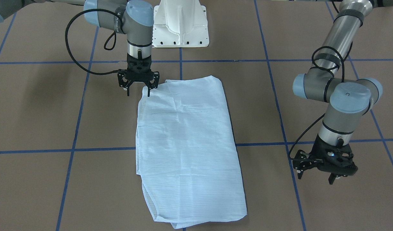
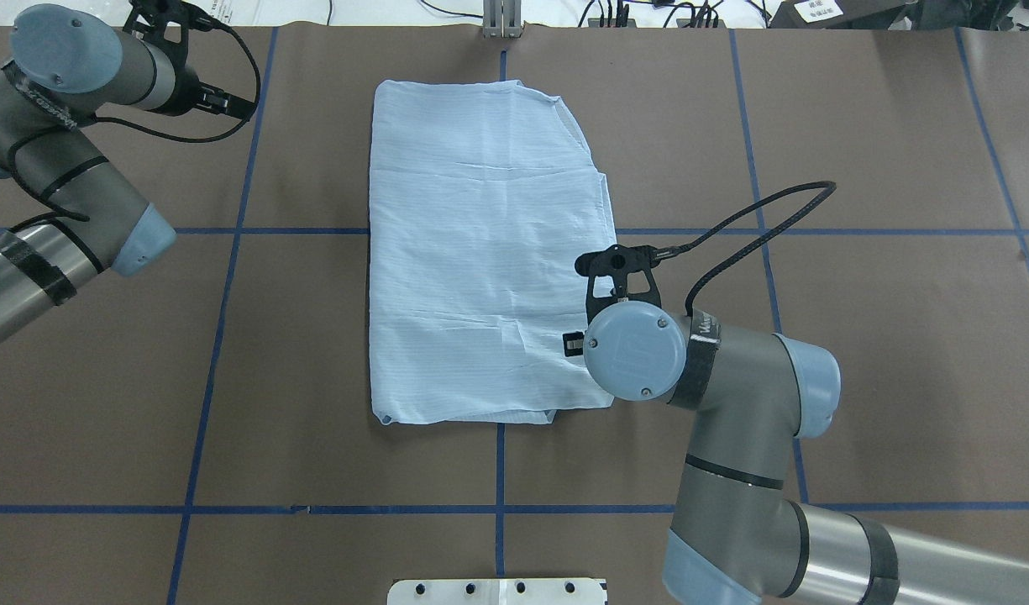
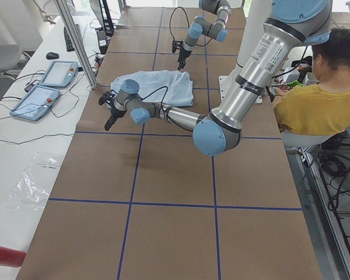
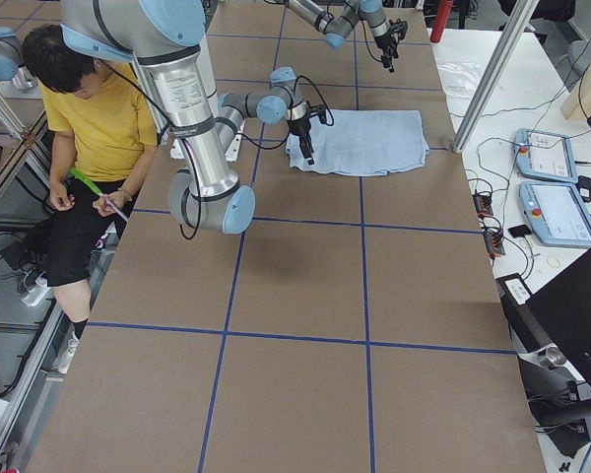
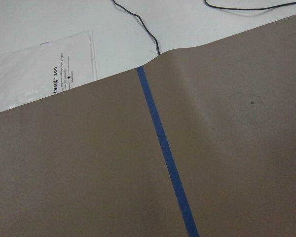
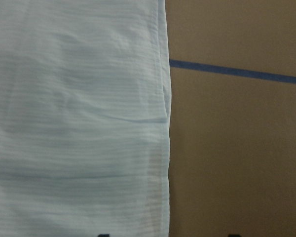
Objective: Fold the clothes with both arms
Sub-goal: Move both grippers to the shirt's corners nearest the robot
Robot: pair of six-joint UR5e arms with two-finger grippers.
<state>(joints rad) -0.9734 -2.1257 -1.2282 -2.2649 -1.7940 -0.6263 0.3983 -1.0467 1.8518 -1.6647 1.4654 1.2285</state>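
The pale-blue shirt [image 1: 186, 144] lies flat on the brown table, folded into a long rectangle [image 2: 480, 252]. My right gripper [image 1: 138, 91] hangs open at the shirt's corner nearest the robot base, pointing down. One fingertip [image 1: 149, 93] is over the cloth's edge and the other is over bare table. In the right wrist view that shirt edge [image 6: 163, 123] runs between the two fingertips. My left gripper [image 1: 315, 177] is open and holds nothing. It hovers over bare table well off the shirt's other long side, towards its far end.
The white pedestal base [image 1: 180, 25] stands behind the shirt. Blue tape lines [image 5: 163, 148] cross the brown cover. A seated person in a yellow top [image 3: 321, 99] is beside the robot. Two tablets [image 4: 552, 187] and a clear plastic bag [image 5: 39, 64] lie on the white bench beyond the table edge.
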